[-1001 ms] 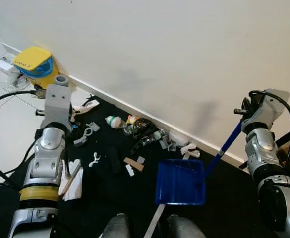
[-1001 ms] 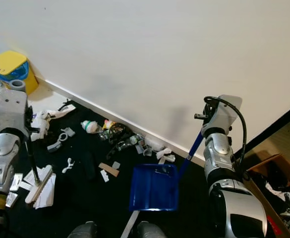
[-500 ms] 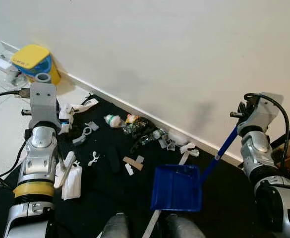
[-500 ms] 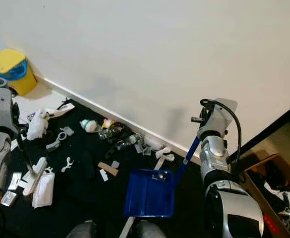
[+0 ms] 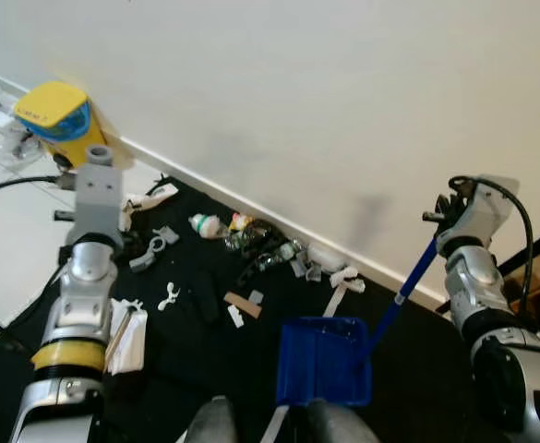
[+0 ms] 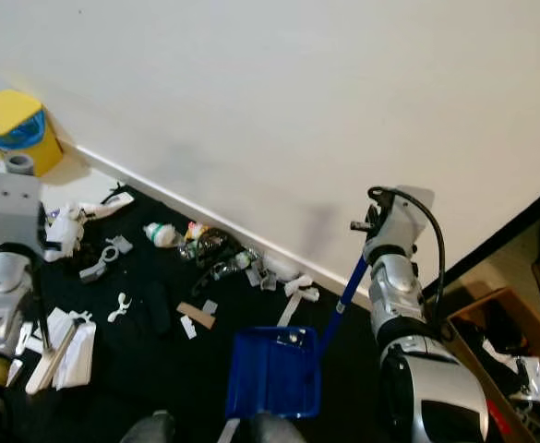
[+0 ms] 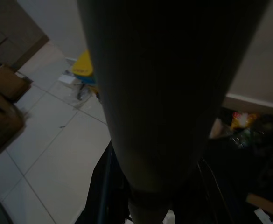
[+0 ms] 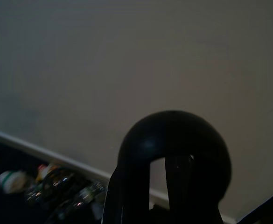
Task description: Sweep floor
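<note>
Dustpan down, litter along the wall

Right gripper is clamped on the blue handle; the dustpan sits on the black mat just short of the litter. Left gripper's grip on the brush I cannot tell.

Dustpan right of litter

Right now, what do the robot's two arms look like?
Both are silver, jointed metal. The left arm has a yellow band low down, a grey block at the wrist and black cables beside it. The right arm has a white wrist cover with a looping black cable.
</note>
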Motion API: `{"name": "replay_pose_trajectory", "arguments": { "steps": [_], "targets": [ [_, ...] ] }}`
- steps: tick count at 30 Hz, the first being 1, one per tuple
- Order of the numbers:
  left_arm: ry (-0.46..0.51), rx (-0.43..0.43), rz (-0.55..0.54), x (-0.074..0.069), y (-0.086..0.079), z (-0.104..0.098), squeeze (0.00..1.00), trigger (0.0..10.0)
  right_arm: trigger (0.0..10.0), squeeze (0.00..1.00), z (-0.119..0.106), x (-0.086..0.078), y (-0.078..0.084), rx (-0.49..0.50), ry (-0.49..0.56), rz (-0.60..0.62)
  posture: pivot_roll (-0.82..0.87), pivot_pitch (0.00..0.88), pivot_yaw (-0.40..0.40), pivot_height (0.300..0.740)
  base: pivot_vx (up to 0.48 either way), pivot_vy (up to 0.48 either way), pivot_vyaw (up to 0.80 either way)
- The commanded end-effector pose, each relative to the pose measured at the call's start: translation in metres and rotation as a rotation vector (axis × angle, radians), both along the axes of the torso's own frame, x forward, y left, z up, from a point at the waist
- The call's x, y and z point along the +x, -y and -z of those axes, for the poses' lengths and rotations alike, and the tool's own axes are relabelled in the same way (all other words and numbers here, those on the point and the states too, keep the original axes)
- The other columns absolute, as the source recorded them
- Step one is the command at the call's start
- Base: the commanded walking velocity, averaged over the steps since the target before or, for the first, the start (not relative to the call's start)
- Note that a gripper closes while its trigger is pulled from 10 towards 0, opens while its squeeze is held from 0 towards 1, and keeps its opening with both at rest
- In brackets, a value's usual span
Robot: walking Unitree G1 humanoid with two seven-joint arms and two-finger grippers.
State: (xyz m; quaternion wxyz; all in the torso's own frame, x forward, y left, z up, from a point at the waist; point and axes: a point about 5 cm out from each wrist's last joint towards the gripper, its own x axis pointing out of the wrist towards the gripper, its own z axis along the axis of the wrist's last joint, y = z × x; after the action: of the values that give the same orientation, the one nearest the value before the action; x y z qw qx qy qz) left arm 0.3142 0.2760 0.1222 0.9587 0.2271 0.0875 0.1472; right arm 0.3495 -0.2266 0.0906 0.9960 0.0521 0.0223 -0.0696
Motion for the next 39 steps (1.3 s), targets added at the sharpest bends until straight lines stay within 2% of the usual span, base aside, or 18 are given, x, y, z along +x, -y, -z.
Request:
{"name": "replay_pose_trajectory", "arguments": {
  "steps": [1, 4, 9, 15, 18, 24, 30, 35, 39],
  "targets": [
    [0.038, 0.044, -0.017, 0.005, 0.002, -0.008, 0.0, 10.0, 10.0, 0.0, 0.006, -0.004, 0.006, 0.031, -0.033, 0.024, 0.07, 0.091, -0.103, 0.74, 0.0, 0.0, 0.0],
    [0.03, 0.117, -0.029, 0.008, 0.001, -0.012, 0.0, 10.0, 10.0, 0.0, 0.007, -0.004, 0.007, 0.043, -0.039, 0.018, 0.08, 0.101, -0.117, 0.74, 0.0, 0.0, 0.0],
    [0.035, 0.164, -0.075, 0.011, -0.005, -0.016, 0.0, 10.0, 10.0, 0.0, 0.005, -0.002, 0.003, 0.04, -0.034, -0.021, 0.08, 0.117, -0.118, 0.74, 0.0, 0.0, 0.0],
    [0.055, 0.162, -0.092, 0.013, -0.007, -0.008, 0.0, 10.0, 10.0, 0.0, 0.004, 0.0, -0.006, 0.043, -0.019, -0.043, 0.07, 0.144, -0.133, 0.74, 0.0, 0.0, 0.0],
    [0.06, 0.132, -0.12, 0.013, -0.007, -0.003, 0.0, 10.0, 10.0, 0.0, 0.006, 0.0, -0.012, 0.034, -0.015, -0.07, 0.06, 0.158, -0.118, 0.74, 0.0, 0.0, 0.0],
    [0.058, 0.111, -0.12, 0.014, -0.006, 0.001, 0.0, 10.0, 10.0, 0.0, 0.005, -0.001, -0.012, 0.052, -0.004, -0.071, 0.05, 0.152, -0.112, 0.74, 0.0, 0.0, 0.0],
    [0.02, 0.076, -0.131, 0.011, -0.009, 0.015, 0.0, 10.0, 10.0, 0.0, 0.008, -0.004, -0.008, 0.046, -0.004, -0.07, 0.03, 0.153, -0.114, 0.74, 0.0, 0.0, 0.0],
    [0.049, 0.15, -0.193, 0.008, -0.023, 0.012, 0.0, 10.0, 10.0, 0.0, 0.006, -0.004, -0.004, 0.04, 0.013, -0.058, 0.02, 0.182, -0.129, 0.74, 0.0, 0.0, 0.0],
    [0.046, 0.176, -0.163, 0.015, -0.026, 0.008, 0.0, 10.0, 10.0, 0.0, 0.003, -0.003, -0.005, 0.05, 0.036, -0.055, 0.01, 0.219, -0.135, 0.74, 0.0, 0.0, 0.0]
  ]
}}
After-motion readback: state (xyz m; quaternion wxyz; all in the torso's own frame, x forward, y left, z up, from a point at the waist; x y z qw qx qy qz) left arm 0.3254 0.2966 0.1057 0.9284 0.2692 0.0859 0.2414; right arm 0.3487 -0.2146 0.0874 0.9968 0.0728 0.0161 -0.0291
